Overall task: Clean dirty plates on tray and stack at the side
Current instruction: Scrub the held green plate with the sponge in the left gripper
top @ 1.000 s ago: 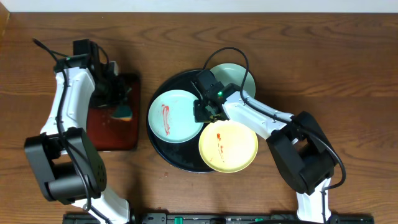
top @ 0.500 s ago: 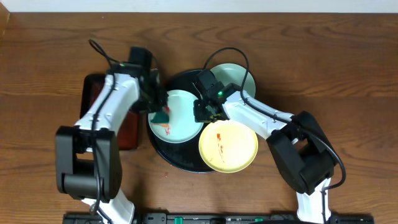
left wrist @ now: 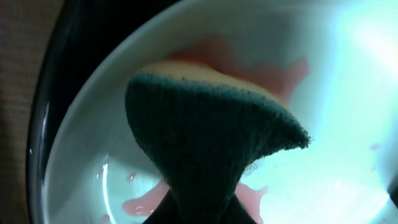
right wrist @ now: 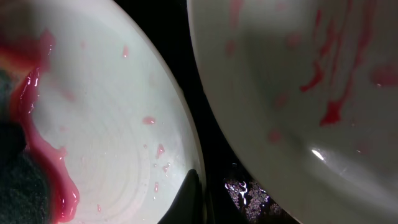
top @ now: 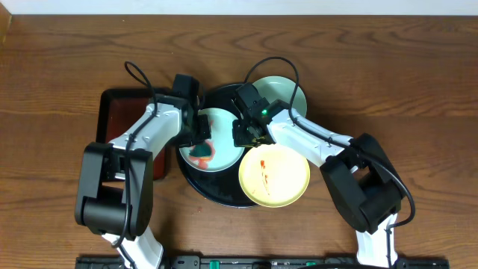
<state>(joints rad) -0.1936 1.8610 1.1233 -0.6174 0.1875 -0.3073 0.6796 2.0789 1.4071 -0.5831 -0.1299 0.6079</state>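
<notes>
The black round tray (top: 196, 178) holds three plates. A pale blue plate (top: 220, 128) lies at its left with a red smear, a pale yellow plate (top: 284, 179) with a red streak at the front right, and a mint plate (top: 284, 91) at the back right. My left gripper (top: 197, 134) is shut on a green and yellow sponge (left wrist: 211, 143) and presses it on the pale blue plate (left wrist: 336, 74) over the smear. My right gripper (top: 246, 136) is shut on that plate's right rim (right wrist: 180, 124); one finger (right wrist: 189, 199) shows on it. The yellow plate (right wrist: 292, 74) lies beside it.
A dark red rectangular tray (top: 123, 112) lies left of the black tray, partly under my left arm. Bare wooden table (top: 418, 90) surrounds both trays. Both arms cross over the black tray.
My left gripper has carried the sponge from the rectangular tray rightward onto the pale blue plate and spread the smear. My right arm has not moved.
</notes>
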